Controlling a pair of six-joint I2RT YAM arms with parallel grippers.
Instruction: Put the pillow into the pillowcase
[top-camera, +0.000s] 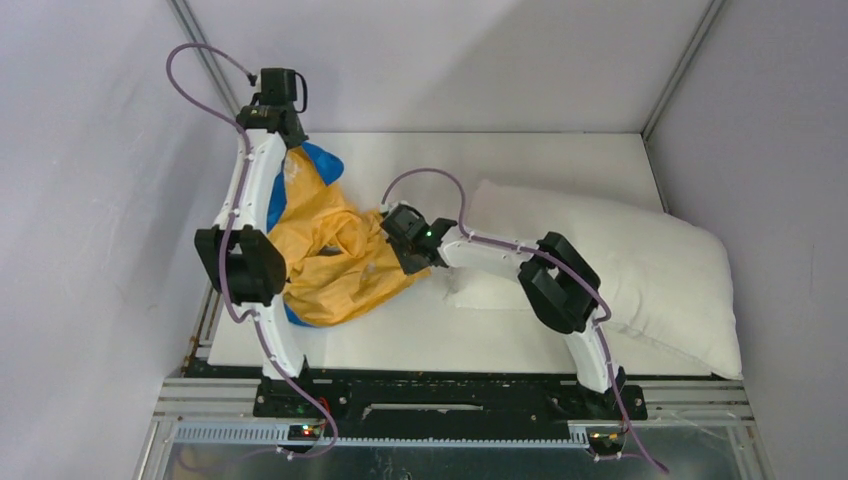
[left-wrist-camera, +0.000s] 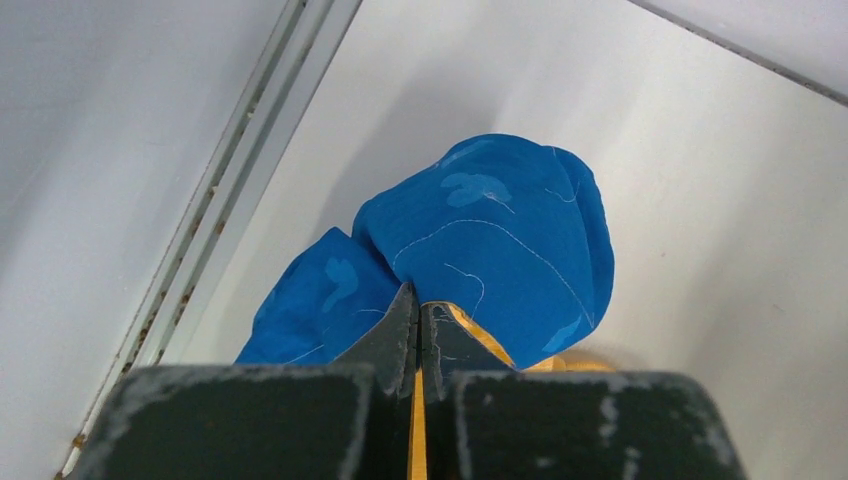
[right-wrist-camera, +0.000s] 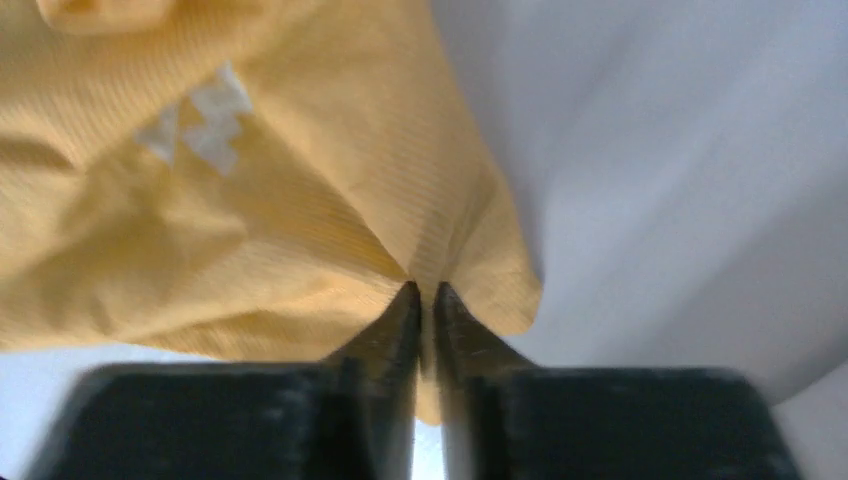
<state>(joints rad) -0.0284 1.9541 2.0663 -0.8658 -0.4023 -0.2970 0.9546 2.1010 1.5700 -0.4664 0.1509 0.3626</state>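
The pillowcase (top-camera: 335, 255) is bunched at the table's left, orange-yellow face up with blue showing at its far and near edges. My left gripper (left-wrist-camera: 420, 300) is shut on the pillowcase (left-wrist-camera: 500, 240) at its far end; blue cloth bulges past the fingertips and a yellow strip runs between the jaws. My right gripper (right-wrist-camera: 424, 290) is closing on the pillowcase (right-wrist-camera: 250, 200) at its right edge, with yellow cloth between the jaws. The plump white pillow (top-camera: 640, 265) lies on the right half of the table, partly behind the right arm.
White enclosure walls with metal corner posts (top-camera: 205, 55) close in the table (top-camera: 450, 345) on three sides. The right arm's elbow (top-camera: 555, 280) reaches across the pillow's left end. The arm bases sit on a black rail (top-camera: 450, 395) at the near edge.
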